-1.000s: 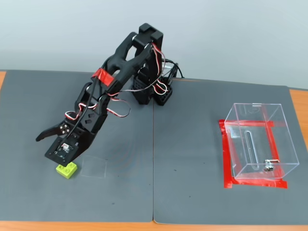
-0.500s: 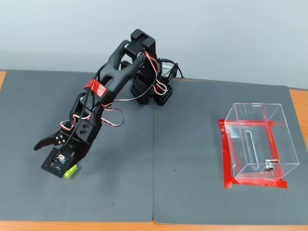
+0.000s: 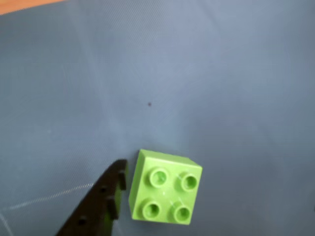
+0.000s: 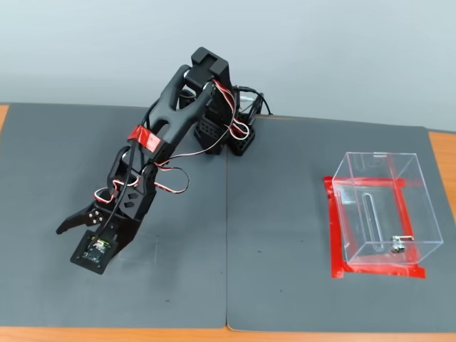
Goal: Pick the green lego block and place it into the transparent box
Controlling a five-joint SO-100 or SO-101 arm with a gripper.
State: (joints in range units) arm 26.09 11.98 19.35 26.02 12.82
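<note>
My gripper (image 4: pixel 75 246) hangs low over the mat (image 4: pixel 285 214) at the near left of the fixed view, jaws spread wide and holding nothing. In the wrist view one black finger (image 3: pixel 101 204) comes in from the bottom, its tip just beside the left face of the green lego block (image 3: pixel 166 187), which sits flat, studs up, slightly turned. My other finger is out of that view. The transparent box (image 4: pixel 385 210) stands well apart, far right.

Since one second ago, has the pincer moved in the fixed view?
Yes. The pincer has moved down the picture, toward the mat's near edge, and is about as far from the transparent box as before; it now hides the green lego block.
</note>
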